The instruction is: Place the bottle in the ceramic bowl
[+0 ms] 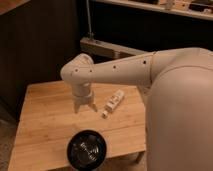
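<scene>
The white bottle (113,104) lies at frame centre on the table (45,120), long axis running lower left to upper right. The pincer (85,107) hovers just left, spread and empty, above the table.

No readable text anywhere, seemingly none on the bottle (113,103), pincer (85,108) over the table (45,115) beside it
</scene>
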